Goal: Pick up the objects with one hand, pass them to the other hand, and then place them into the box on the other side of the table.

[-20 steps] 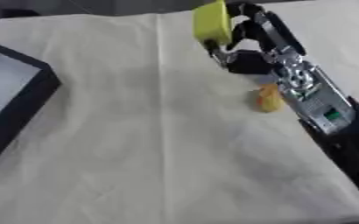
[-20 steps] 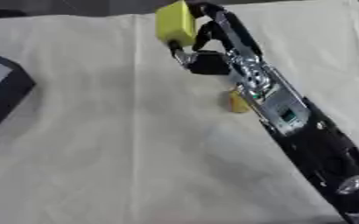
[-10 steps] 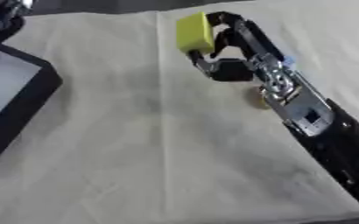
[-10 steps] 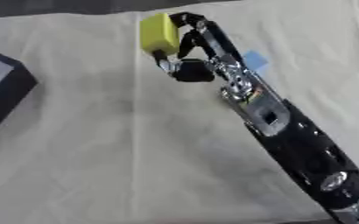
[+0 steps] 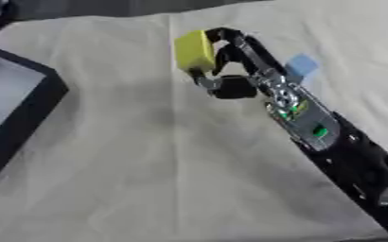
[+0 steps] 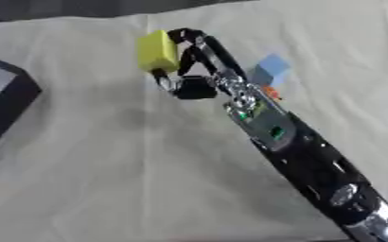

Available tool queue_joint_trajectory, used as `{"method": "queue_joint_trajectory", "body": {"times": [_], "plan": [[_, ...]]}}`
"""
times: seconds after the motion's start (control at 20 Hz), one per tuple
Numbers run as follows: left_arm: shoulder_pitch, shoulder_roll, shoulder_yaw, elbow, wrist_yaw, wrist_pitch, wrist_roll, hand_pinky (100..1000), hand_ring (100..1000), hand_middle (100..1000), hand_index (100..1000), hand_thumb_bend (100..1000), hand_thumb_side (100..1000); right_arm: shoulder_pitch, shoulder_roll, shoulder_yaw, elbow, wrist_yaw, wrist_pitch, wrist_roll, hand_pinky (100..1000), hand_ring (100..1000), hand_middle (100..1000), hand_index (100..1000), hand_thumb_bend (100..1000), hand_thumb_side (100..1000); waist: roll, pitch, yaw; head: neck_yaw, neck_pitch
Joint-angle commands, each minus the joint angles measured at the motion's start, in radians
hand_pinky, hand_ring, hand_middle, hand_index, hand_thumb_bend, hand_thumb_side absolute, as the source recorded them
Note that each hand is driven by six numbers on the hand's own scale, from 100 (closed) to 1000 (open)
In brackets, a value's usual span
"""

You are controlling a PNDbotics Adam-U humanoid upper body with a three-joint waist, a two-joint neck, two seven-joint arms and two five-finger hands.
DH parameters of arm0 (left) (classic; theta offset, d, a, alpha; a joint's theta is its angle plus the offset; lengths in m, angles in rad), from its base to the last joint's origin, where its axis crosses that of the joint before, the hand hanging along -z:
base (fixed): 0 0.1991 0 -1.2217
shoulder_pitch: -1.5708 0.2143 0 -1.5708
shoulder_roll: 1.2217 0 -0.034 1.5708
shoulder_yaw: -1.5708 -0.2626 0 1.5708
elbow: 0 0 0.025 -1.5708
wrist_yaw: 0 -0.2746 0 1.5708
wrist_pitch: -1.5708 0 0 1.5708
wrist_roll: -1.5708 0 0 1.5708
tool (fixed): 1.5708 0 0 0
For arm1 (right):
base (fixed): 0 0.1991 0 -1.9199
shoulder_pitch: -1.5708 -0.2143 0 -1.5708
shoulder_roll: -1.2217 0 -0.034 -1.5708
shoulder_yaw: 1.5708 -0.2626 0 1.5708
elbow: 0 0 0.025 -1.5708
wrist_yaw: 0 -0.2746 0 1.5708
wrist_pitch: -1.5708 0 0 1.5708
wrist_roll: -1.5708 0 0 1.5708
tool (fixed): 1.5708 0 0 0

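Observation:
My right hand reaches in from the lower right and is shut on a yellow block, held above the cloth near the top middle. A pale blue block lies on the cloth just right of the arm. A small orange thing peeks out beside the arm below the blue block. The black box stands at the left edge, its pale inside showing. The dark shape in the top left corner of the left eye view is part of my left hand.
A cream cloth covers the table, with a crease running down the middle. The black forearm crosses the right side diagonally. The table's far edge lies along the top.
My right hand has carried the yellow block leftward across the cloth, toward the middle. The blue block has come into sight behind the arm, which now covers most of the orange piece.

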Motion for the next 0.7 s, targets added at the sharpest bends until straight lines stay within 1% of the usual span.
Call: {"method": "queue_joint_trajectory", "body": {"times": [0.05,0.25,0.7], "plan": [[-0.023,0.006,-0.011,-0.016,-0.055,0.052,-0.018,800,708,637,730,100,566,-0.021,0.000,0.003,-0.033,0.003,-0.006,-0.002,500,409,458,534,208,100,0.013,-0.041,0.002,0.000,0.006],[-0.030,0.006,-0.029,-0.016,-0.139,0.097,-0.051,804,721,653,741,100,540,-0.024,0.008,0.009,-0.052,0.009,0.001,-0.005,500,412,458,534,207,100,0.015,-0.042,0.005,0.002,0.011],[-0.069,0.002,-0.066,-0.016,-0.275,0.151,-0.156,810,737,674,769,100,498,-0.037,0.017,0.027,-0.080,0.022,0.022,-0.010,501,417,458,535,205,100,0.019,-0.045,0.010,0.008,0.016]]}}
